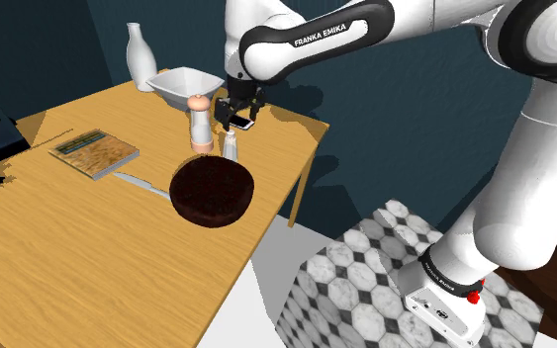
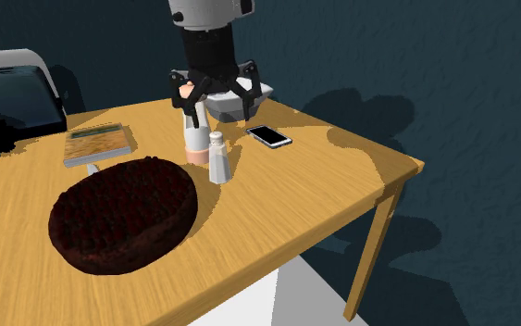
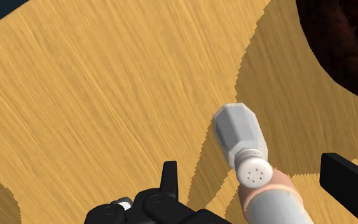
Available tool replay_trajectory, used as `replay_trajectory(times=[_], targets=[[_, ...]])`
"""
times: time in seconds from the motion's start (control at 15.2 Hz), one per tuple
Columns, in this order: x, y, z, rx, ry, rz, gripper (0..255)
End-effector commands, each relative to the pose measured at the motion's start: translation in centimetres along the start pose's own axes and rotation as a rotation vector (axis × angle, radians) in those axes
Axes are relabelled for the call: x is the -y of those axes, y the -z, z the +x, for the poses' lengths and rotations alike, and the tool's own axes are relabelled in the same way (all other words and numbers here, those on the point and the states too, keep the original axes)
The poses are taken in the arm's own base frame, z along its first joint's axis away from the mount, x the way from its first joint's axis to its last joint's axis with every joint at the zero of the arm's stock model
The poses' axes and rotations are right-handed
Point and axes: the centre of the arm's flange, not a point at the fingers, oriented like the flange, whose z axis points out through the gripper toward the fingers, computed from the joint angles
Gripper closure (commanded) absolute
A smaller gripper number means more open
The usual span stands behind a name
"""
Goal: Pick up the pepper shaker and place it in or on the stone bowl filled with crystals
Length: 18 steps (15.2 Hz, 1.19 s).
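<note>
A small pale shaker (image 1: 231,145) (image 2: 218,157) (image 3: 240,132) with a holed cap stands upright on the wooden table (image 1: 68,247). Right beside it is a taller white mill (image 1: 200,122) (image 2: 196,139) (image 3: 271,205) with pinkish ends. The dark round bowl (image 1: 212,191) (image 2: 124,213) (image 3: 343,44) with dark lumpy contents sits just in front of them, toward the table's near side. My gripper (image 1: 238,111) (image 2: 214,93) (image 3: 259,184) hovers open a little above the two shakers, with nothing between its fingers (image 3: 169,181).
A phone (image 2: 269,136) (image 1: 241,123) lies behind the shakers. A white bowl (image 1: 182,84) and a white bottle (image 1: 140,54) stand at the table's far end. A book (image 1: 94,152) (image 2: 99,144) and a slim silvery utensil (image 1: 142,183) lie beside the dark bowl. The table edge (image 2: 378,181) is close.
</note>
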Motion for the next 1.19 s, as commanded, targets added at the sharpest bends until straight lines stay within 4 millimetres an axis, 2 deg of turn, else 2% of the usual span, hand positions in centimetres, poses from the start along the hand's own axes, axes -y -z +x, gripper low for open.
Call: replay_trajectory(times=[0.0, 0.07, 0.59, 1.06, 1.12], targets=[[1.3, -1.2, 1.8, -0.010, 0.000, -0.005, 0], [2.0, -1.6, 2.5, -0.014, 0.001, -0.007, 0], [1.9, -5.6, 2.6, -0.014, 0.001, -0.007, 0], [1.9, -5.6, 2.6, -0.014, 0.001, -0.007, 0], [1.9, -5.6, 2.6, -0.014, 0.001, -0.007, 255]])
